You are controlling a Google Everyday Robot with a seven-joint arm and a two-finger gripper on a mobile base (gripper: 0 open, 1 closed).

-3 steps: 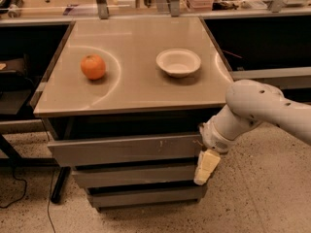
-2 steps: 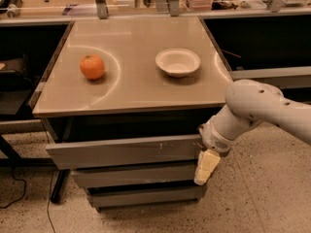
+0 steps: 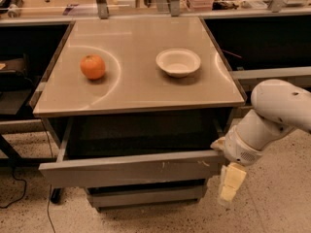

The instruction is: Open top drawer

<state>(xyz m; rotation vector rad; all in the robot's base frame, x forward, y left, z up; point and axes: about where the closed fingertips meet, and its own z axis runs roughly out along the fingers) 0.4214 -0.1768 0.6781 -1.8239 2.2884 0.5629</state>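
Note:
The top drawer is pulled partly out from under the tabletop. Its wide grey front panel has pale scratch marks right of centre, and its dark interior shows behind the panel. My gripper hangs at the drawer front's right end, just below and beside its right corner, with its cream tips pointing down. The white arm reaches in from the right. I cannot see a grip on the panel.
An orange and a white bowl sit on the beige tabletop. A narrower grey drawer lies shut below. Dark shelving flanks both sides. A cable lies on the floor at left.
The top drawer has slid further out toward the camera, showing more of its interior. The gripper and arm have moved out and down-right with the drawer's right end.

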